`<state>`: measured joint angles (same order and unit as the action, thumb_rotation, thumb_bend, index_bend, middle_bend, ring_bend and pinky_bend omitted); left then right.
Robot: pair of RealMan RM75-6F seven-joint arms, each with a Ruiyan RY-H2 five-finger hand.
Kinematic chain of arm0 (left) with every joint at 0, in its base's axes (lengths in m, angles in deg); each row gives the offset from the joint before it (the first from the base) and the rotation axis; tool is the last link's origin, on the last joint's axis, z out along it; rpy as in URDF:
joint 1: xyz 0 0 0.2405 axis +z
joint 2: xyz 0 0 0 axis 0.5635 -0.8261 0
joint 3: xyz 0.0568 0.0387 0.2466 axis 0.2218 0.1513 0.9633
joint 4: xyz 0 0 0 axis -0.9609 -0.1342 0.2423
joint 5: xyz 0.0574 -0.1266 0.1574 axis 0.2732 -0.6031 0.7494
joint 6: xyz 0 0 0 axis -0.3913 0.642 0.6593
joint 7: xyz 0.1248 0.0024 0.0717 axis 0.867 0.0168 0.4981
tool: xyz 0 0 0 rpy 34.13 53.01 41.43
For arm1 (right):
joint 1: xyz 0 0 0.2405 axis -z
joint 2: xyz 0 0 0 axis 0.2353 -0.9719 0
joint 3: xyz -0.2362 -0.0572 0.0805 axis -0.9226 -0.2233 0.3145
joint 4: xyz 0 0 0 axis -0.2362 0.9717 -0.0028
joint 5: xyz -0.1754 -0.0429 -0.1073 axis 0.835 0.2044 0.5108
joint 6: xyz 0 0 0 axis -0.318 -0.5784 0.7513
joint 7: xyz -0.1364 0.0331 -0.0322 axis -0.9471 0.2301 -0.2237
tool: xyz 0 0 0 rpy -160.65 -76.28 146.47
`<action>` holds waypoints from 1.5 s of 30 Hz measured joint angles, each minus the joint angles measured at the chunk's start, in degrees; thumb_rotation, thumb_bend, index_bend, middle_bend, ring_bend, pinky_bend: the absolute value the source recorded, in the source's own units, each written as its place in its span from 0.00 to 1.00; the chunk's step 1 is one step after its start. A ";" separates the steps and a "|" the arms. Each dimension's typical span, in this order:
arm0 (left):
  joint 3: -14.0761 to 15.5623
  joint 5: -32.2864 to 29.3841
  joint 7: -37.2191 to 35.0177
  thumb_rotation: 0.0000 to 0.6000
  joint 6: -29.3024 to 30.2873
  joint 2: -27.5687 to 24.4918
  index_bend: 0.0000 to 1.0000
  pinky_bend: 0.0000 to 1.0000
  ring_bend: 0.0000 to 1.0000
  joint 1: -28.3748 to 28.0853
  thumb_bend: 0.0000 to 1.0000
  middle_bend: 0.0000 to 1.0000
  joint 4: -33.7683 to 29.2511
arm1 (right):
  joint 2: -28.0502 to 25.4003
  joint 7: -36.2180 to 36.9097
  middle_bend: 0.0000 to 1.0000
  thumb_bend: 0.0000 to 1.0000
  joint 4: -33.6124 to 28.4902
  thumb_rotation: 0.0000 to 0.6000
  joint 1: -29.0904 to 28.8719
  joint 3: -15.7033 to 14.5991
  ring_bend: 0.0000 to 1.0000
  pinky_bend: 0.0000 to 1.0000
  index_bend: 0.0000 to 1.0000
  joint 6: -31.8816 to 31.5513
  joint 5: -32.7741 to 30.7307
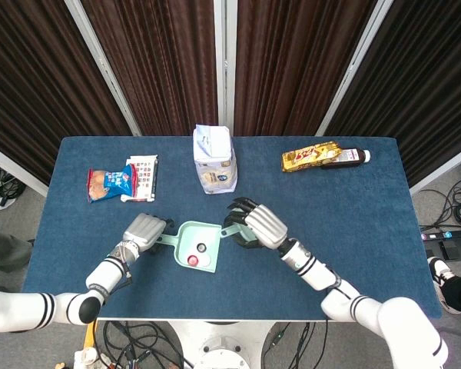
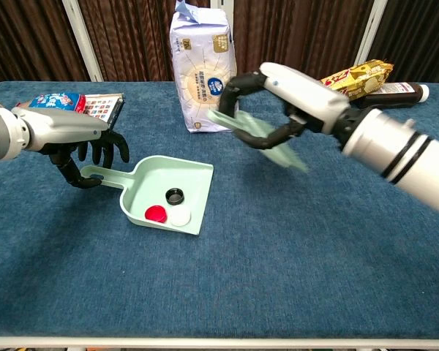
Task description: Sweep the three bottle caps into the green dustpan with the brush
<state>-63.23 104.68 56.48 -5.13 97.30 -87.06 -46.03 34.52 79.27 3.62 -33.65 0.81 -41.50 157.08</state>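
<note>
The left robot hand (image 2: 88,157) is open at the handle of the green dustpan (image 2: 194,179), which rests flat on the blue bench (image 2: 314,241). A red cap (image 2: 156,213), white cap (image 2: 179,216) and black cap (image 2: 175,195) lie inside it. To its right, the right robot hand (image 2: 267,110) holds the pale green brush (image 2: 260,135) above the bench.

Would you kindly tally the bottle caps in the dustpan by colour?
Red cap: 1
White cap: 1
Black cap: 1
Total: 3, all inside the green dustpan.
</note>
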 measured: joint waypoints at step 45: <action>3.77 26.71 -18.01 1.00 43.53 -13.59 0.22 0.20 0.22 39.46 0.24 0.30 -1.38 | -39.50 -25.17 0.22 0.27 -38.10 1.00 36.69 -1.32 0.00 0.00 0.02 -15.43 -16.84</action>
<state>-59.47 131.40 38.47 38.40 83.70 -47.60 -47.41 -4.99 54.11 -34.47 3.03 -0.51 -56.93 140.24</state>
